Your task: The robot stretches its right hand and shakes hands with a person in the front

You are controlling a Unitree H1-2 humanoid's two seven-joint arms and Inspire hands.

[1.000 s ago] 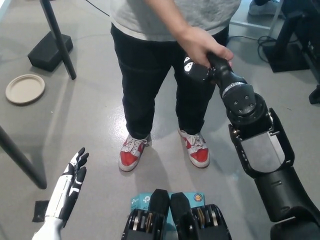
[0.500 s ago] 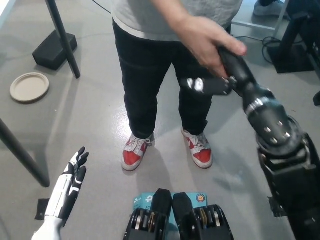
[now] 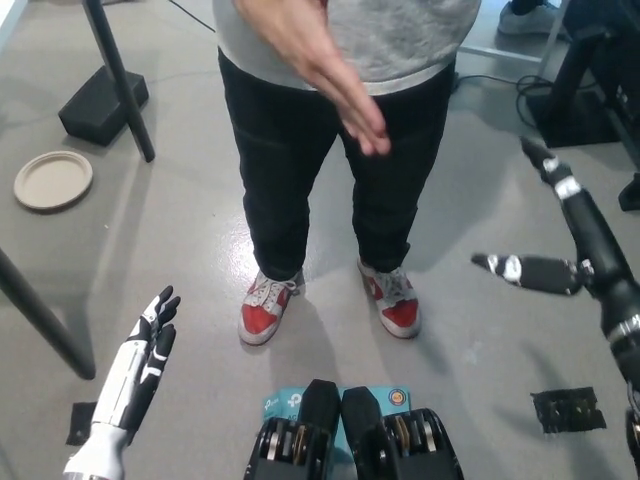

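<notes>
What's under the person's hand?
Below the person's hand you see black trousers, red-and-white shoes and grey floor. The hand covers part of the grey shirt. The robot's right hand is off to the side, apart.

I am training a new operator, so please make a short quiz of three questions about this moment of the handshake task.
1. True or false: the black right hand is clasping the person's hand.
2. Which lies on the floor at the upper left? A) beige plate B) red cup C) blue box
3. Fill in: the white left hand rests at the lower left with its fingers ____.

Key: 1. False; the two hands are apart, and the right hand is open. 2. A, the beige plate. 3. Apart, holding nothing.
</notes>
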